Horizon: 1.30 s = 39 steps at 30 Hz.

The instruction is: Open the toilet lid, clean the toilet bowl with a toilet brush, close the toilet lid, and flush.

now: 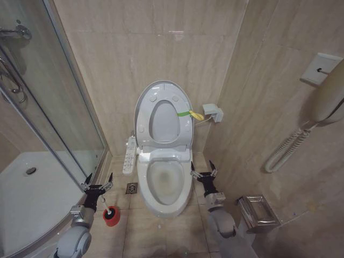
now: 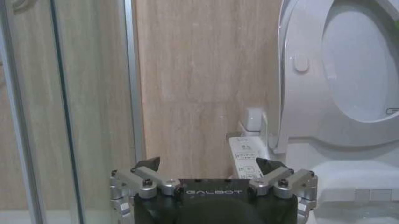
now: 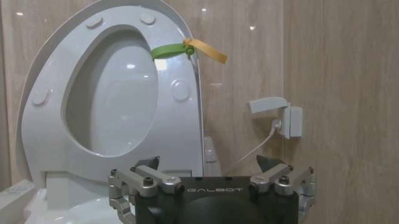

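toilet brush handle behind left arm

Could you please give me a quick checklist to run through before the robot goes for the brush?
1. Toilet lid raised against the wall: ok; the seat ring is up with it.
2. Toilet bowl open and unobstructed: ok.
3. Toilet brush in its red holder on the floor left of the bowl: ok.
4. Left gripper open and empty, above and just behind the brush: ok.
5. Right gripper open and empty, right of the bowl, clear of it: ok.
6. Brush handle upright enough to grasp: cannot tell, the left arm partly hides it.
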### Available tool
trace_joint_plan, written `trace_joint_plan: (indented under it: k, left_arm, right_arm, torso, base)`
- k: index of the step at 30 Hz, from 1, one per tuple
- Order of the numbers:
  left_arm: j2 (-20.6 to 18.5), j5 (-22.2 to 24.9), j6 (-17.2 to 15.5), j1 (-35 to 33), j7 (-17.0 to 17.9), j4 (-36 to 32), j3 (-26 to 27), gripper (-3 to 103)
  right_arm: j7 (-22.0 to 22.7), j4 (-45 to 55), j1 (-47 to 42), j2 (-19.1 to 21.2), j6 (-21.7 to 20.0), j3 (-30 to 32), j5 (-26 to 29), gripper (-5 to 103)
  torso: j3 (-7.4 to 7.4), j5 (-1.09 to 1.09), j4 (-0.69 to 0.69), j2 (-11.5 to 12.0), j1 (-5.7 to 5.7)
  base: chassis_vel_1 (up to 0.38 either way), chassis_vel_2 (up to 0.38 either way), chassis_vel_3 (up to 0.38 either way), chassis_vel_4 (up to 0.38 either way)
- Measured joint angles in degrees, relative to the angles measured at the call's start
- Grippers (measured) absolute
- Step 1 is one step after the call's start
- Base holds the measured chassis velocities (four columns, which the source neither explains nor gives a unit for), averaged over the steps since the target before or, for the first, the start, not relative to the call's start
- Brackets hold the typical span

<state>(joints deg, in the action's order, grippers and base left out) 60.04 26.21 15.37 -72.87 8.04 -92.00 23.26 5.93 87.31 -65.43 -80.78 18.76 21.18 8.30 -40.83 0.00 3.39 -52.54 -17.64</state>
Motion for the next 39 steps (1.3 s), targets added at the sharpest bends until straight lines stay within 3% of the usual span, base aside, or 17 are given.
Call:
trace_joint_plan:
  k: [39]
  left_arm:
    - [0.0,0.0,0.0,0.0,0.0,0.0,0.0,100]
  right_arm:
    - [0.0,0.0,0.0,0.0,0.0,0.0,0.0,100]
  torso:
    - [0.0,0.0,0.0,0.0,0.0]
  base:
    - [0.0,0.0,0.0,0.0]
